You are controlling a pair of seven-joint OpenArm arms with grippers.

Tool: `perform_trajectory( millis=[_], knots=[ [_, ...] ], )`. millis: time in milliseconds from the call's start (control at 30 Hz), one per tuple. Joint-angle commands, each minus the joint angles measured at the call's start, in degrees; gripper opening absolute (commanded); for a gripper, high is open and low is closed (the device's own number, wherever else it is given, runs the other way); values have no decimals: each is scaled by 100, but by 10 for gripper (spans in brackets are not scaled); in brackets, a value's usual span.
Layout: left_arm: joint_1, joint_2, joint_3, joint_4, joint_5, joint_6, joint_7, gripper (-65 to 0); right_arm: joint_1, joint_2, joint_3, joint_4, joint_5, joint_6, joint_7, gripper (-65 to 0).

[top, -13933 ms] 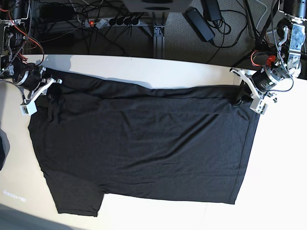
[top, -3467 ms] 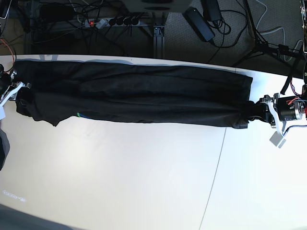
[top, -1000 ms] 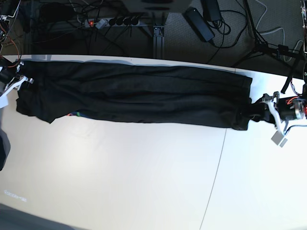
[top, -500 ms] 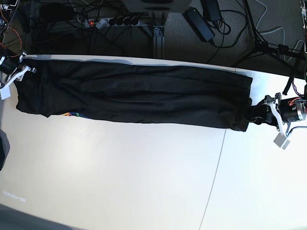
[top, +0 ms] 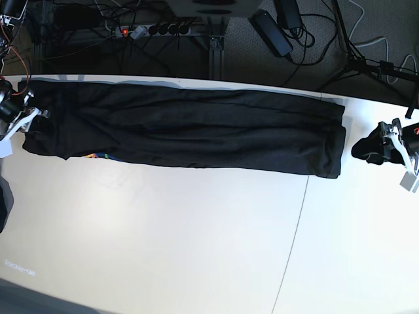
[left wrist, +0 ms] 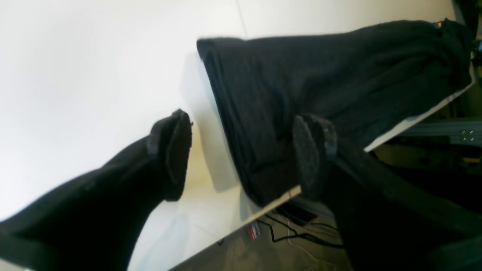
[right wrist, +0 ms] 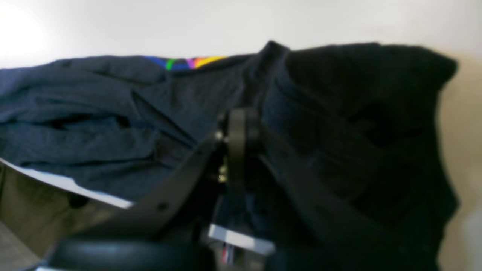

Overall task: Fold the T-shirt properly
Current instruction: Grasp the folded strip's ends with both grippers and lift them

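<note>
The black T-shirt (top: pixel 190 134) lies as a long, narrow folded strip along the far edge of the white table (top: pixel 196 235). A bit of rainbow print (top: pixel 98 156) peeks out at its front left and also shows in the right wrist view (right wrist: pixel 188 62). My right gripper (top: pixel 27 123) is at the shirt's left end; in the right wrist view (right wrist: pixel 236 124) it is closed and empty above the bunched cloth (right wrist: pixel 339 131). My left gripper (top: pixel 364 149) is open and empty, just right of the shirt's right end. In the left wrist view (left wrist: pixel 243 154) its fingers straddle the shirt's end (left wrist: pixel 320 75) without touching it.
The table's far edge (left wrist: pixel 271 203) runs right under the shirt. Behind it, a power strip (top: pixel 154 29) and cables lie on the floor. A seam (top: pixel 298 222) crosses the table top. A dark object (top: pixel 3 203) sits at the left edge.
My left gripper has let go of the shirt's right end, opened and pulled back to the right. My right gripper has shifted slightly toward the front.
</note>
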Motion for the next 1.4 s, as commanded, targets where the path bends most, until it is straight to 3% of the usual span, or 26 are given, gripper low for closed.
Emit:
perform_trajectory(
  millis=[0, 200, 367, 500, 633, 1367],
  knots=[
    [-72, -98, -68, 68, -103, -111, -96, -199, 63, 125, -26, -28, 63, 433, 98, -650],
    [-59, 114, -68, -125, -22, -111, -37, -199, 101, 120, -372, -389, 22, 431, 109, -650],
    [-160, 380, -70, -1016, -48, -111, -120, -199, 105, 127, -387, -455, 28, 431, 109, -650],
    [-219, 468, -70, -1613, -612, -111, 39, -199, 101, 125, -387, -452, 26, 433, 92, -650],
    [-219, 492, -70, -1628, -790, -111, 378, -199, 101, 125, -387, -452, 24, 431, 63, -650],
    [-216, 1163, -68, -1591, -790, -111, 380, -199, 103, 125, -387, -452, 13, 431, 0, -650]
  ],
)
